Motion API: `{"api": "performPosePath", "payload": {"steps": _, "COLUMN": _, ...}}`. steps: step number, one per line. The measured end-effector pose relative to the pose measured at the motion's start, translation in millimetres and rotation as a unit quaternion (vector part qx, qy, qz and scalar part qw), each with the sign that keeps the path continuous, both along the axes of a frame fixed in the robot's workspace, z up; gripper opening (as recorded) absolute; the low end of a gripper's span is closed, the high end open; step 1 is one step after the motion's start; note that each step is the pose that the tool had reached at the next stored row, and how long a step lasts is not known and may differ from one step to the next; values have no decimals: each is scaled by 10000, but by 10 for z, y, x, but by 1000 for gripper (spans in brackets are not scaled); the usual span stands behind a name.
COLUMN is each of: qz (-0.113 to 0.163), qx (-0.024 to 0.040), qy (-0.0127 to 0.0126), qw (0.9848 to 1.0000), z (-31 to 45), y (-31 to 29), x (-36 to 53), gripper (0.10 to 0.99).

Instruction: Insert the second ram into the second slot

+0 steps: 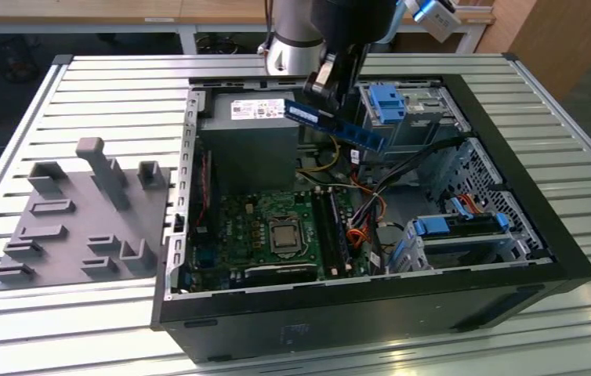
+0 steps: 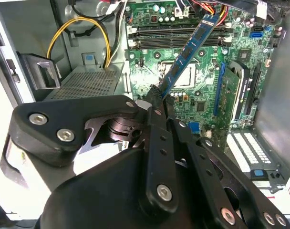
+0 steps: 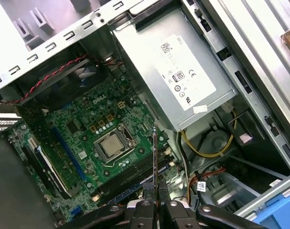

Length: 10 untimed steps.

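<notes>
**Stick clamped in the gripper, high over the open case**

At the exterior view's left, a grey moulded fixture lies on the slatted table, just beside the open computer case. Inside the case, the power supply fills the far end. The green motherboard lies nearer the camera, with its processor socket about the middle.

Over the supply's edge, the gripper is clenched near the middle of the second ram. The stick hangs in the air well above the board and tilts, one end lower toward the exterior view's right.

In the second wrist view the gripper pinches the stick near its middle. The second ram reaches out slantwise across the memory slots rather than along them. In the first wrist view it appears edge-on, a thin line rising from the gripper.

The memory slots run just past the socket, with loose cables close beside them and blue drive-bay clips further right. Whether a slot is already filled cannot be told.

Done well, this carry probably calls for levelling the stick and turning its long edge parallel to the slots. It should likely be centred over the second channel, clear of the cables, with the grip kept firm.
</notes>
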State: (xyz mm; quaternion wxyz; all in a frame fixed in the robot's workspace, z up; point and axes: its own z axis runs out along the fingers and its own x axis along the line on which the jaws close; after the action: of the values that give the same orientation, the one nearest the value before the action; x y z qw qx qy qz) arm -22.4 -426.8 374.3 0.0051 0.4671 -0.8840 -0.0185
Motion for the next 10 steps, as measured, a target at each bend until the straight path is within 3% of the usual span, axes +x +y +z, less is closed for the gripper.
{"api": "performPosePath", "payload": {"steps": 10, "qz": -385, "qx": -1, "qy": 0, "qw": 9993, "z": -2, "y": 0, "x": 0, "gripper": 137}}
